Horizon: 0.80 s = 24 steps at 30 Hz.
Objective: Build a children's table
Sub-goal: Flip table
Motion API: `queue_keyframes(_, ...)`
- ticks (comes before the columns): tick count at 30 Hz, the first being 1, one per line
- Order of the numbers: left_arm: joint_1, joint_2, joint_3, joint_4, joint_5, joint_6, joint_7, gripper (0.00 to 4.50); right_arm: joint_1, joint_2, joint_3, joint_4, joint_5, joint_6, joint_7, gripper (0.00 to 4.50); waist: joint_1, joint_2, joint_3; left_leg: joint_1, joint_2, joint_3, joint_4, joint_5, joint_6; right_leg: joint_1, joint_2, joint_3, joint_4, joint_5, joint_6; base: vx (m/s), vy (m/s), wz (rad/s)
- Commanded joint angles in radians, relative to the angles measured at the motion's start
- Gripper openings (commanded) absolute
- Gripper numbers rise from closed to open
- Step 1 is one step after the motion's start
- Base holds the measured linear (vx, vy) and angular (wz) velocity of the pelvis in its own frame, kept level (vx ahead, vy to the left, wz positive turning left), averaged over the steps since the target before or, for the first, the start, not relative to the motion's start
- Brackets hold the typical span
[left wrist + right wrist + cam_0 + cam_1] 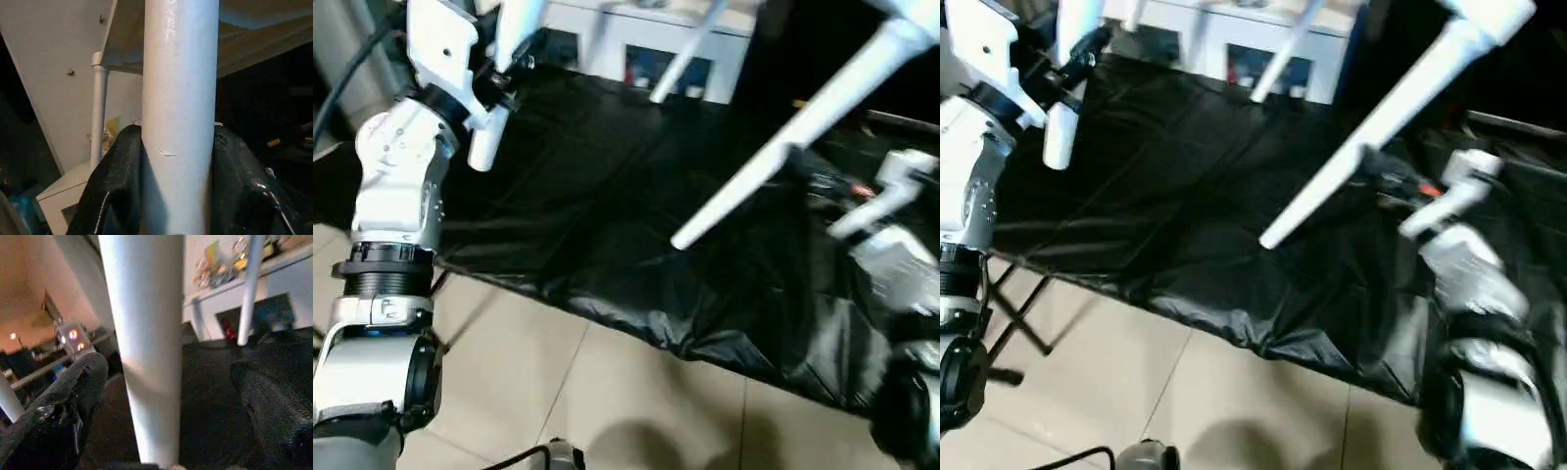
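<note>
The children's table hangs raised above the work surface, its white legs slanting down toward me. My left gripper (504, 64) is shut on one white leg (494, 117) at the upper left. In the left wrist view both black fingers (122, 186) press against that leg (178, 122), under the tabletop's underside (254, 44). A second long leg (783, 147) runs diagonally across the right side. My right gripper (168, 369) stands open around it, with a gap on either side of the leg (146, 347). A third leg (680, 69) shows at the back.
Below the legs lies the large work table under a wrinkled black cover (597, 225), its front edge running from the left toward the lower right. A white cabinet (646, 44) stands behind it. Tiled floor (568, 392) lies in front, with a cable at the bottom edge.
</note>
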Motion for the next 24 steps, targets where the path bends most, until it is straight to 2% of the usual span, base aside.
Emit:
queue_keyframes(1,0.009,0.0,-0.031,0.013,0.012,0.003,-0.041,1.72,-0.077,0.028,0.049,0.069,-0.051,-0.043,0.016,4.5,-0.004,0.001,-0.091,0.039,0.063,-0.031,-0.069,-0.177,-0.053,0.026,-0.072,0.033,-0.055,0.007,-0.265,0.0,0.0,0.0)
queue_keyframes(2,0.012,0.003,-0.032,0.012,0.013,0.002,-0.043,1.72,-0.099,0.038,0.062,0.086,-0.058,-0.051,0.021,4.5,-0.009,0.005,-0.087,0.04,0.063,-0.028,-0.066,-0.165,-0.035,0.019,-0.066,0.032,-0.054,0.045,-0.278,0.0,0.0,0.0)
queue_keyframes(3,0.015,0.004,-0.031,0.01,0.011,0.003,-0.044,1.72,-0.114,0.046,0.069,0.094,-0.059,-0.049,0.028,4.5,-0.01,-0.02,-0.085,0.038,0.063,-0.024,-0.066,-0.159,-0.02,0.022,-0.065,0.032,-0.055,0.049,-0.281,0.0,0.0,0.0)
queue_keyframes(4,0.019,0.007,-0.031,0.008,0.013,0.005,-0.044,1.72,-0.125,0.05,0.081,0.098,-0.061,-0.049,0.042,4.5,-0.001,-0.005,-0.087,0.04,0.065,-0.025,-0.063,-0.141,-0.004,0.021,-0.072,0.033,-0.052,0.056,-0.285,0.0,0.0,0.0)
queue_keyframes(5,0.019,0.007,-0.031,0.008,0.013,0.005,-0.044,1.72,-0.125,0.05,0.081,0.098,-0.061,-0.049,0.042,4.5,0.003,-0.002,-0.087,0.039,0.065,-0.024,-0.062,-0.128,0.004,0.022,-0.07,0.032,-0.051,0.065,-0.279,0.0,0.0,0.0)
queue_keyframes(6,0.025,0.009,-0.03,0.007,0.014,0.005,-0.044,1.72,-0.13,0.052,0.097,0.088,-0.059,-0.037,0.08,4.5,0.006,-0.01,-0.087,0.041,0.066,-0.022,-0.061,-0.122,0.008,0.022,-0.067,0.032,-0.051,0.075,-0.275,0.0,0.0,0.0)
queue_keyframes(7,0.026,0.01,-0.03,0.007,0.013,0.005,-0.044,1.72,-0.132,0.052,0.1,0.089,-0.06,-0.036,0.09,4.5,0.01,-0.008,-0.088,0.039,0.066,-0.024,-0.06,-0.114,0.013,0.023,-0.067,0.032,-0.047,0.089,-0.269,0.0,0.0,0.0)
queue_keyframes(8,0.031,0.011,-0.029,0.009,0.013,0.008,-0.044,1.72,-0.141,0.05,0.112,0.093,-0.063,-0.032,0.132,4.5,0.01,-0.021,-0.087,0.038,0.066,-0.022,-0.061,-0.11,0.018,0.024,-0.066,0.032,-0.047,0.091,-0.268,0.0,0.0,0.0)
queue_keyframes(9,0.035,0.014,-0.031,0.012,0.016,0.006,-0.046,1.72,-0.143,0.048,0.122,0.088,-0.065,-0.029,0.164,4.5,0.014,-0.015,-0.089,0.037,0.065,-0.023,-0.059,-0.106,0.021,0.025,-0.069,0.032,-0.046,0.091,-0.266,0.0,0.0,0.0)
queue_keyframes(10,0.043,0.014,-0.033,0.023,0.016,0.009,-0.048,1.72,-0.135,0.039,0.147,0.062,-0.07,-0.014,0.235,4.5,0.014,-0.014,-0.089,0.038,0.065,-0.023,-0.058,-0.113,0.02,0.024,-0.066,0.032,-0.047,0.088,-0.262,0.0,0.0,0.0)
queue_keyframes(11,0.05,0.013,-0.036,0.034,0.018,0.011,-0.048,1.72,-0.121,0.031,0.165,0.03,-0.07,0.0,0.278,4.5,0.013,-0.023,-0.087,0.038,0.066,-0.022,-0.059,-0.115,0.021,0.024,-0.065,0.032,-0.049,0.086,-0.26,0.0,0.0,0.0)
queue_keyframes(12,0.05,0.013,-0.036,0.034,0.018,0.011,-0.048,1.72,-0.121,0.031,0.165,0.03,-0.07,0.0,0.278,4.5,0.015,-0.022,-0.087,0.038,0.065,-0.022,-0.058,-0.112,0.023,0.025,-0.064,0.032,-0.048,0.085,-0.258,0.0,0.0,0.0)
queue_keyframes(13,0.058,0.008,-0.042,0.059,0.024,0.014,-0.047,1.72,-0.083,0.015,0.19,-0.047,-0.062,0.029,0.322,4.5,0.017,-0.02,-0.086,0.038,0.066,-0.023,-0.059,-0.118,0.022,0.023,-0.066,0.033,-0.049,0.074,-0.253,0.0,0.0,0.0)
queue_keyframes(14,0.061,0.006,-0.045,0.07,0.025,0.015,-0.047,1.72,-0.075,0.009,0.196,-0.064,-0.064,0.033,0.344,4.5,0.022,-0.02,-0.085,0.041,0.066,-0.022,-0.06,-0.121,0.022,0.022,-0.065,0.034,-0.053,0.071,-0.243,0.0,0.0,0.0)
queue_keyframes(15,0.064,0.003,-0.052,0.088,0.033,0.011,-0.047,1.72,-0.057,0.002,0.201,-0.099,-0.06,0.038,0.356,4.5,0.025,-0.022,-0.088,0.042,0.068,-0.024,-0.058,-0.119,0.02,0.024,-0.067,0.034,-0.049,0.083,-0.238,0.0,0.0,0.0)
queue_keyframes(16,0.066,-0.009,-0.063,0.13,0.044,0.0,-0.043,1.72,-0.013,-0.008,0.208,-0.193,-0.04,0.062,0.357,4.5,0.031,-0.016,-0.087,0.045,0.068,-0.023,-0.058,-0.125,0.016,0.019,-0.066,0.035,-0.051,0.081,-0.231,0.0,0.0,0.0)
queue_keyframes(17,0.066,-0.017,-0.068,0.153,0.05,-0.007,-0.04,1.72,0.012,-0.012,0.209,-0.246,-0.027,0.077,0.351,4.5,0.039,-0.02,-0.087,0.049,0.069,-0.024,-0.06,-0.133,0.01,0.018,-0.065,0.036,-0.052,0.078,-0.22,0.0,0.0,0.0)
queue_keyframes(18,0.066,-0.017,-0.068,0.153,0.05,-0.007,-0.04,1.72,0.012,-0.012,0.209,-0.246,-0.027,0.077,0.351,4.5,0.039,-0.02,-0.087,0.049,0.069,-0.024,-0.06,-0.133,0.01,0.018,-0.065,0.036,-0.052,0.078,-0.22,0.0,0.0,0.0)
queue_keyframes(19,0.065,-0.023,-0.072,0.171,0.055,-0.012,-0.037,1.72,0.034,-0.014,0.211,-0.291,-0.018,0.089,0.343,4.5,0.043,-0.021,-0.086,0.048,0.071,-0.026,-0.064,-0.16,-0.003,0.018,-0.069,0.036,-0.056,0.05,-0.216,0.0,0.0,0.0)
queue_keyframes(21,0.061,-0.039,-0.084,0.216,0.071,-0.019,-0.026,1.72,0.093,-0.01,0.22,-0.406,-0.004,0.104,0.302,4.5,0.047,-0.015,-0.086,0.053,0.073,-0.028,-0.067,-0.182,-0.024,0.014,-0.069,0.038,-0.06,0.033,-0.206,0.0,0.0,0.0)
queue_keyframes(22,0.057,-0.051,-0.087,0.246,0.079,-0.021,-0.014,1.72,0.13,-0.002,0.224,-0.469,-0.005,0.104,0.269,4.5,0.047,-0.017,-0.089,0.052,0.072,-0.031,-0.07,-0.194,-0.04,0.016,-0.071,0.036,-0.057,0.033,-0.207,0.0,0.0,0.0)
queue_keyframes(23,0.054,-0.059,-0.091,0.27,0.087,-0.026,-0.004,1.72,0.155,0.006,0.227,-0.512,-0.004,0.106,0.248,4.5,0.049,-0.006,-0.087,0.055,0.072,-0.032,-0.073,-0.216,-0.059,0.01,-0.072,0.037,-0.06,0.023,-0.198,0.0,0.0,0.0)
queue_keyframes(24,0.051,-0.065,-0.093,0.293,0.094,-0.036,0.005,1.72,0.175,0.015,0.228,-0.541,-0.007,0.106,0.228,4.5,0.049,-0.01,-0.087,0.056,0.073,-0.034,-0.076,-0.237,-0.067,0.011,-0.073,0.037,-0.064,0.016,-0.194,0.0,0.0,0.0)
